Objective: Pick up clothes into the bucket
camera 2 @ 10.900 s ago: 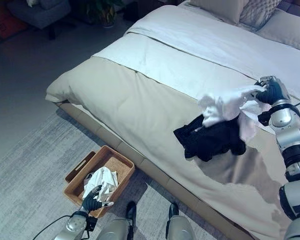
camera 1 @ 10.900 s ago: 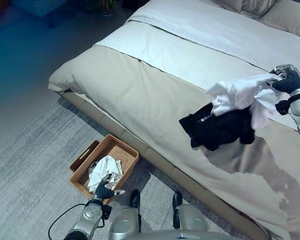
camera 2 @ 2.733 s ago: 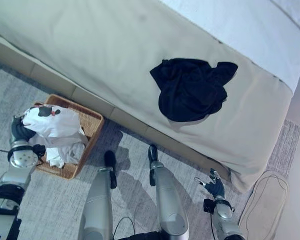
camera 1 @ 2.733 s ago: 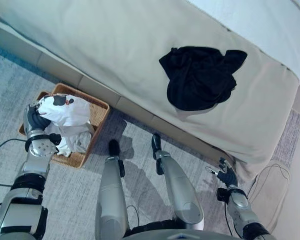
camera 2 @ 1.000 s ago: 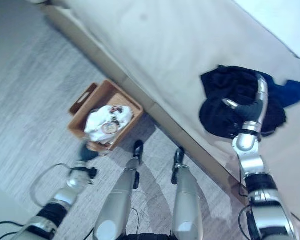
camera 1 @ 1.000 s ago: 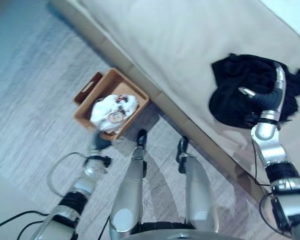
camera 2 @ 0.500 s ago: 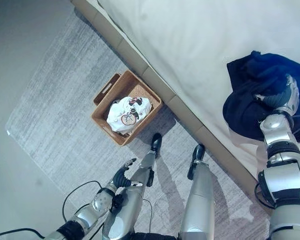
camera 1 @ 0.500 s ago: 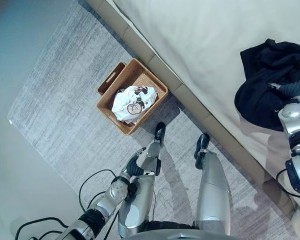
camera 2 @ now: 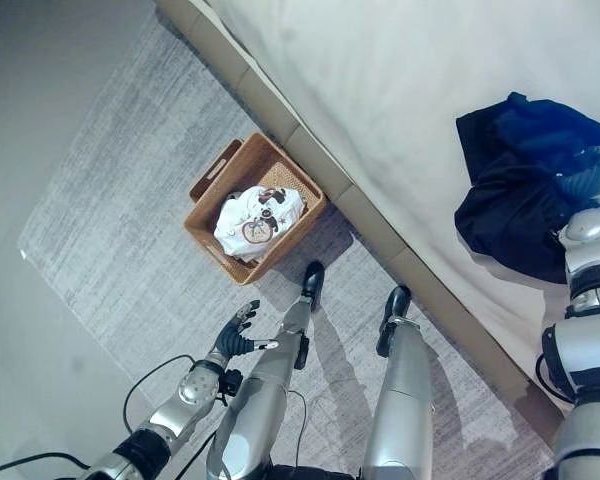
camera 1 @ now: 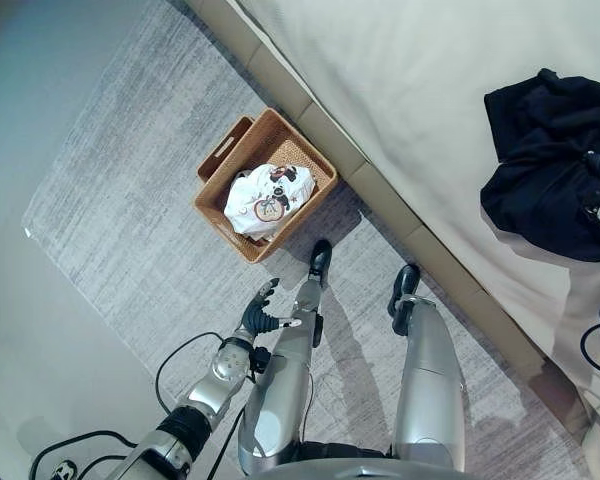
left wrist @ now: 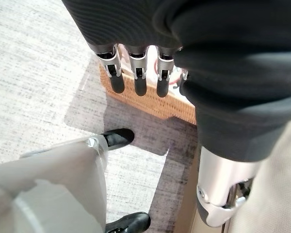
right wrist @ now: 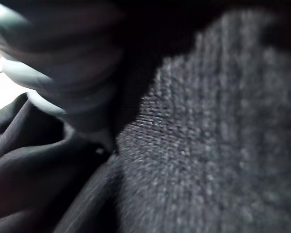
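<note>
A brown wicker basket (camera 1: pixel 226 160) stands on the rug beside the bed, and white clothes (camera 1: pixel 268 197) with a round print fill it. A black garment (camera 1: pixel 550 165) lies crumpled on the bed near its edge. My right hand (camera 2: pixel 586 182) rests on that garment, with its fingers sunk into the folds. The right wrist view has the dark knit cloth (right wrist: pixel 199 160) pressed up close. My left hand (camera 1: pixel 259 313) hangs low over the rug, apart from the basket, with nothing in it. Its fingers (left wrist: pixel 135 77) are straight, and the basket's wall (left wrist: pixel 150 104) is just past them.
The bed (camera 1: pixel 400 90) with its beige cover runs diagonally across the upper right, and its base edge (camera 1: pixel 380 195) passes just behind the basket. A grey rug (camera 1: pixel 130 230) covers the floor here. Bare floor (camera 1: pixel 40 110) lies to the left.
My left hand has drawn back from the basket and hangs low over the rug. My right hand has come down onto the black garment. The whole view has shifted with the camera.
</note>
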Motion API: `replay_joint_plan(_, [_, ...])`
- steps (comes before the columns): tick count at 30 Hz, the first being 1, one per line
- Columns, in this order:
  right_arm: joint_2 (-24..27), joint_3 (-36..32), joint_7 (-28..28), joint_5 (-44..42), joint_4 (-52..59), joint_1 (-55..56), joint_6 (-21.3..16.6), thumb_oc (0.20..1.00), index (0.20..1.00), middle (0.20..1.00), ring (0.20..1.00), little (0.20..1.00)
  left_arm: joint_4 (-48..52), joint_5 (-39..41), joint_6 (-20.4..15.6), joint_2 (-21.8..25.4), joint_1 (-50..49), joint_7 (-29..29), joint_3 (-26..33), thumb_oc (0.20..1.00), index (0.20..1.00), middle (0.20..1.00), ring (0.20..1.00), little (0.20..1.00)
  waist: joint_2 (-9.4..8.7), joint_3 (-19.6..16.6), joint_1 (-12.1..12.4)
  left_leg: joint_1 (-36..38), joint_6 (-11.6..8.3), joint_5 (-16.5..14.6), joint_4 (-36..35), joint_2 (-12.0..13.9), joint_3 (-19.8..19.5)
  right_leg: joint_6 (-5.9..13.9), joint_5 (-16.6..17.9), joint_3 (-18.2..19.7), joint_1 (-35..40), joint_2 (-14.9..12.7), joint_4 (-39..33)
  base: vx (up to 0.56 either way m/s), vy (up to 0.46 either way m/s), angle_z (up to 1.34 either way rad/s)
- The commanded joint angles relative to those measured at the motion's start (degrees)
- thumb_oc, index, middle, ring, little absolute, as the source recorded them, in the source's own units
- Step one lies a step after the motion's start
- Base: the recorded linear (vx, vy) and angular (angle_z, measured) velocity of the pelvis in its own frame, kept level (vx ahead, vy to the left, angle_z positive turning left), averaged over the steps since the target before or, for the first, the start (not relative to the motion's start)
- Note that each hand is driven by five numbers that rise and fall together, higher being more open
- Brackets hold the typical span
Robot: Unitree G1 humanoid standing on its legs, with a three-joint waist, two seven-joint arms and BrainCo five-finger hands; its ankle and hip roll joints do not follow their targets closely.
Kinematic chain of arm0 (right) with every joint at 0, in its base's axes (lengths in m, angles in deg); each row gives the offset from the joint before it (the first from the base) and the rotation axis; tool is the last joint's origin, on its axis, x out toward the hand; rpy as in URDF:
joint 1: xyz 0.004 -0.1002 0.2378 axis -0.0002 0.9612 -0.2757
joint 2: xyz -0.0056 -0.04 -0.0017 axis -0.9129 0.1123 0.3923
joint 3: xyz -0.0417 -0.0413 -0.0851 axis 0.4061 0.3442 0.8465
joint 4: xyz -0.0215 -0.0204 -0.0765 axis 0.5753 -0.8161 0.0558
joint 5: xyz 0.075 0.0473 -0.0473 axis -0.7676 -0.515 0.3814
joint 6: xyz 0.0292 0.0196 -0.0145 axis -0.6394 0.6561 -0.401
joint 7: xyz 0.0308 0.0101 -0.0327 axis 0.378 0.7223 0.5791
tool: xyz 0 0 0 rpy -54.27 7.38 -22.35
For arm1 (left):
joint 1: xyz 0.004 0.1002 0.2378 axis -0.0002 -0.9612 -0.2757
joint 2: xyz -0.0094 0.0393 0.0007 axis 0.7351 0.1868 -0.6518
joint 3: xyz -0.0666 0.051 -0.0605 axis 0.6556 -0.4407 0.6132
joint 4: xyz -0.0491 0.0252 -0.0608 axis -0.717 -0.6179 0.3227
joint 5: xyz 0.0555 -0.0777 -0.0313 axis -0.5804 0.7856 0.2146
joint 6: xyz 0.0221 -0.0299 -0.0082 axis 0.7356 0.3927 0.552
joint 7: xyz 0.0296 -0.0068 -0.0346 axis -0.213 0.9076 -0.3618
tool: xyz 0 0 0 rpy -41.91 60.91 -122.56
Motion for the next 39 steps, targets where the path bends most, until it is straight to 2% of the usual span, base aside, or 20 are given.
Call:
replay_joint_plan(1, [-1.89,3.41,-0.13,-2.76,3.48,4.05,0.55,0.200,0.200,0.200,0.200,0.200,-3.86,-0.79,-0.59,-0.12,-0.45,-1.09,-0.04,1.000,1.000,1.000,1.000,1.000,-1.66,-0.25,-1.96,0.95,1.24,-2.83,2.98,-0.59,2.00,4.55,8.92,4.51,5.61,0.83,-12.03,-0.02,0.060,-0.13])
replay_joint_plan(2, [-1.56,2.76,-2.67,-3.53,9.92,3.83,-0.30,0.200,0.200,0.200,0.200,0.200,-3.95,-1.68,-0.80,0.26,-0.78,-2.18,0.78,1.000,1.000,1.000,1.000,1.000,-3.23,-0.25,-3.02,1.31,1.34,-3.94,4.28,-0.56,3.04,4.80,9.85,5.79,6.35,1.22,-13.02,-0.02,0.084,-0.21])
replay_joint_plan(5, [-0.17,-0.18,-6.88,-3.81,22.66,4.89,-1.68,0.200,0.200,0.200,0.200,0.200,-3.00,-1.95,-1.55,1.09,-1.97,-3.69,2.90,1.000,1.000,1.000,1.000,1.000,-5.70,-0.25,-4.49,1.41,1.92,-7.55,9.83,-0.72,5.32,4.89,10.77,8.66,7.19,1.92,-13.44,0.00,0.132,-0.34])
replay_joint_plan(6, [-0.19,-0.28,-6.90,-3.78,22.76,5.02,-1.62,0.200,0.200,0.200,0.200,0.200,-2.98,-1.95,-1.54,1.13,-2.00,-3.69,2.88,1.000,1.000,1.000,1.000,1.000,-5.76,-0.25,-4.37,1.39,1.93,-7.65,9.96,-0.69,5.42,4.90,10.75,8.76,7.16,1.96,-13.40,0.02,0.180,-0.65])
replay_joint_plan(8, [0.20,-1.64,-10.90,-1.05,31.39,4.00,-2.14,0.200,0.200,0.200,0.200,0.200,-4.03,-0.82,-2.39,1.41,-2.99,-5.11,5.39,1.000,1.000,1.000,1.000,1.000,-8.19,-0.25,-5.13,2.23,2.87,-11.26,15.05,0.20,7.97,5.15,11.24,12.18,8.41,3.88,-13.65,0.01,0.172,-0.56])
replay_joint_plan(9, [0.21,-1.76,-10.91,-1.01,31.49,3.94,-2.07,0.200,0.200,0.200,0.200,0.200,-4.06,-0.81,-2.41,1.45,-2.80,-5.10,5.44,1.000,1.000,1.000,1.000,1.000,-8.28,-0.25,-4.98,1.97,2.88,-10.96,14.95,0.23,8.13,5.17,11.64,12.34,8.14,3.93,-13.86,0.03,0.127,-0.72])
replay_joint_plan(10, [0.44,-2.07,-11.70,0.77,34.83,3.88,-2.41,0.200,0.200,0.200,0.200,0.200,-4.95,-0.33,-2.80,1.94,-3.74,-5.04,6.58,1.000,1.000,1.000,1.000,1.000,-9.32,-0.25,-5.00,4.29,3.27,-13.08,16.87,1.46,9.80,5.48,11.46,14.02,10.21,4.88,-14.20,0.01,0.094,-1.15])
replay_joint_plan(13, [1.37,-6.06,-13.64,3.76,43.00,5.83,-2.30,0.200,0.200,0.200,0.200,0.200,-3.89,-1.76,-2.99,3.11,-4.58,-4.93,8.27,1.000,1.000,1.000,1.000,1.000,-10.60,-0.25,-5.60,9.22,3.55,-15.61,17.80,2.57,12.19,6.04,12.04,15.80,14.60,5.68,-16.20,0.04,0.102,-0.86])
replay_joint_plan(15, [1.31,-7.63,-14.54,4.34,44.63,6.27,-2.47,0.200,0.200,0.200,0.200,0.200,-3.88,-2.42,-3.08,3.57,-4.48,-4.97,8.76,1.000,1.000,1.000,1.000,1.000,-11.11,-0.25,-5.66,10.90,3.72,-15.90,17.66,2.75,13.07,6.23,12.82,16.55,16.09,5.89,-17.30,0.04,0.077,-0.47])
replay_joint_plan(16, [1.33,-10.45,-15.32,5.74,49.46,7.82,-2.84,0.200,0.200,0.200,0.200,0.200,-2.40,-3.42,-3.20,4.48,-4.09,-4.72,10.08,1.000,1.000,1.000,1.000,1.000,-11.54,-0.26,-6.01,15.46,3.92,-17.61,17.55,3.32,14.84,6.63,13.16,17.48,20.19,6.48,-19.19,0.10,0.076,-0.33])
replay_joint_plan(18, [0.81,-12.50,-15.25,7.04,52.48,10.03,-3.19,0.200,0.200,0.200,0.200,0.200,-0.29,-4.18,-3.58,5.65,-4.88,-4.21,11.05,1.000,1.000,1.000,1.000,1.000,-11.98,-1.88,-6.09,18.63,4.15,-18.50,16.39,3.50,16.31,7.33,14.10,18.56,23.02,6.88,-21.79,0.09,0.065,-0.39])
replay_joint_plan(19, [0.71,-12.75,-15.23,7.10,52.68,10.28,-3.12,0.200,0.200,0.200,0.200,0.200,-0.22,-4.19,-3.54,5.78,-4.93,-4.21,11.05,1.000,1.000,1.000,1.000,1.000,-12.25,-1.94,-5.92,18.67,4.15,-17.97,15.97,3.37,16.50,7.36,14.61,18.76,23.01,6.77,-22.23,0.14,0.050,-0.50])
replay_joint_plan(20, [0.24,-13.79,-14.46,7.80,54.90,12.19,-4.04,0.200,0.200,0.200,0.200,0.200,2.85,-5.17,-4.17,7.09,-4.96,-3.49,11.66,1.000,1.000,1.000,1.000,1.000,-12.15,-4.65,-5.96,21.35,4.21,-19.04,14.80,3.39,17.54,8.17,15.20,19.19,25.65,7.08,-24.94,0.13,0.039,-0.41])
replay_joint_plan(25, [-0.64,-15.03,-10.32,7.09,58.73,16.03,-5.07,0.200,0.200,0.200,0.200,0.200,12.20,-4.93,-5.47,9.99,-3.83,-1.10,12.61,1.000,1.000,1.000,1.000,1.000,-12.31,-11.02,-5.67,26.12,4.33,-18.14,10.38,2.68,18.46,8.65,16.03,18.96,30.20,6.60,-28.57,0.13,-0.006,-0.25])
replay_joint_plan(30, [-1.22,-14.07,-4.50,5.22,61.08,19.12,-5.15,0.200,0.200,0.200,0.200,0.200,18.53,-0.08,-5.74,10.34,0.53,1.24,12.90,1.000,1.000,1.000,1.000,1.000,-12.10,-16.47,-6.08,31.00,3.83,-16.85,5.60,2.58,16.76,8.00,14.32,16.15,34.89,6.20,-29.25,0.10,-0.046,0.06])
replay_joint_plan(31, [-1.17,-14.16,-4.44,5.17,61.10,19.21,-5.17,0.200,0.200,0.200,0.200,0.200,18.61,0.00,-5.66,10.37,0.52,1.29,12.86,1.000,1.000,1.000,1.000,1.000,-12.09,-16.41,-6.19,31.22,3.81,-16.73,5.33,2.54,16.59,7.98,14.29,15.97,35.10,6.14,-29.35,0.10,-0.062,0.18])
replay_joint_plan(32, [-1.76,-12.58,-2.06,4.00,60.99,19.68,-4.79,0.200,0.200,0.200,0.200,0.200,20.61,2.21,-5.50,10.06,3.15,2.71,11.70,1.000,1.000,1.000,1.000,1.000,-11.96,-18.38,-6.36,32.80,3.37,-16.00,3.55,2.66,15.89,7.74,13.79,14.39,36.82,6.01,-29.94,0.11,-0.062,0.34])
replay_joint_plan(35, [-2.21,-11.35,0.82,2.93,61.69,20.75,-4.86,0.200,0.200,0.200,0.200,0.200,23.02,3.59,-5.04,9.89,4.80,3.96,10.97,1.000,1.000,1.000,1.000,1.000,-11.96,-20.23,-6.68,34.65,3.07,-15.29,1.40,2.88,15.22,7.50,13.52,12.83,39.00,6.03,-31.22,0.10,-0.059,0.36])
replay_joint_plan(36, [-2.50,-9.24,3.30,2.16,61.39,20.68,-4.52,0.200,0.200,0.200,0.200,0.200,24.63,4.97,-4.67,9.85,7.09,5.63,9.26,1.000,1.000,1.000,1.000,1.000,-11.94,-22.16,-6.77,36.13,2.81,-14.70,-0.48,3.16,14.93,7.42,13.35,11.66,40.53,6.08,-32.20,0.07,-0.040,0.35])
replay_joint_plan(39, [-3.82,-7.00,6.58,0.14,61.34,20.96,-4.11,0.200,0.200,0.200,0.200,0.200,28.42,7.23,-3.67,10.27,10.10,8.58,6.26,1.000,1.000,1.000,1.000,1.000,-11.98,-24.32,-6.72,37.74,2.49,-13.55,-2.96,3.64,14.14,7.11,12.84,9.84,42.63,6.20,-33.08,0.09,-0.072,0.25])
